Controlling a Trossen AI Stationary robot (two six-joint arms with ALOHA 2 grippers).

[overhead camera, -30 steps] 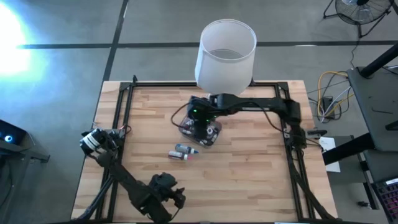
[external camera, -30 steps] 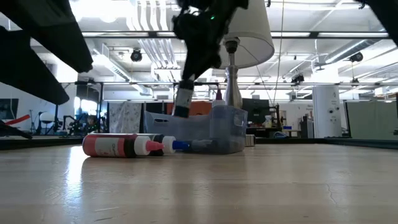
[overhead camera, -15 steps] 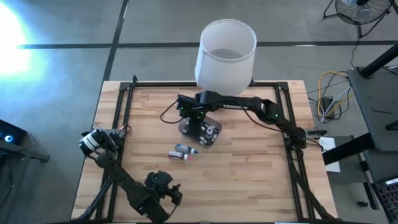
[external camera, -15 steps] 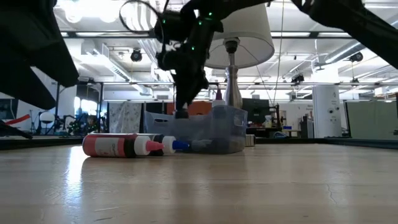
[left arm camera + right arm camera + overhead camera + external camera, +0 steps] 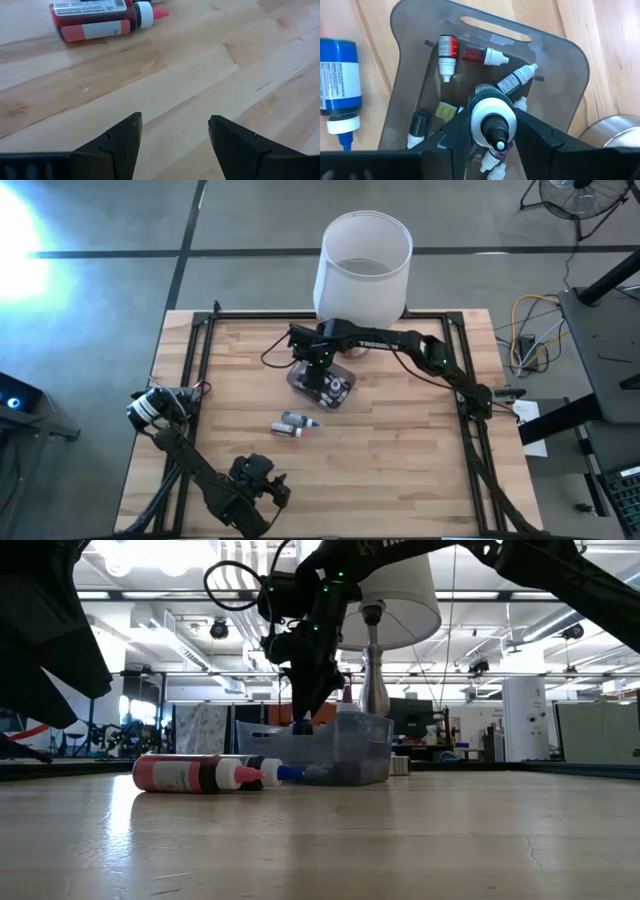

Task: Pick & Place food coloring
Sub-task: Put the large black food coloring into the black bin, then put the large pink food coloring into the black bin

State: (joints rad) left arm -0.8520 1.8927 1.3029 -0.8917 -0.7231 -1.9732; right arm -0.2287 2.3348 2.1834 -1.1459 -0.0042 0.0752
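Note:
A small greyish translucent tub [image 5: 322, 385] [image 5: 560, 75] stands on the wooden table in front of the lamp. Several tiny food coloring bottles [image 5: 485, 55] lie in it. My right gripper [image 5: 492, 120] [image 5: 303, 715] hangs over the tub, pointing down, shut on one more bottle with a white collar and black tip [image 5: 495, 131]. A red bottle [image 5: 185, 773] [image 5: 95, 20] and a blue one [image 5: 337, 85] lie on their sides on the table beside the tub. My left gripper [image 5: 175, 120] [image 5: 272, 483] waits open above the near part of the table. My right gripper pinches the bottle at its white collar [image 5: 482, 110], one finger on each side. The fingers come from above, pointing down. The bottle stands upright, cap toward the wrist, its body reaching down inside the tub [image 5: 302, 727]. Whether it rests on the tub's floor I cannot tell.
The lamp, with its big white shade [image 5: 363, 270] and metal base [image 5: 615, 135], stands just behind the tub at the table's far edge. Black rails [image 5: 200, 350] run along the table's sides. Bare wood lies near and right of the tub.
My right gripper has sunk with the bottle toward the tub and tipped steeper, so its fingers now point more straight down; the bottle's lower end has dropped in behind the tub's wall. The bottles on the table have not moved.

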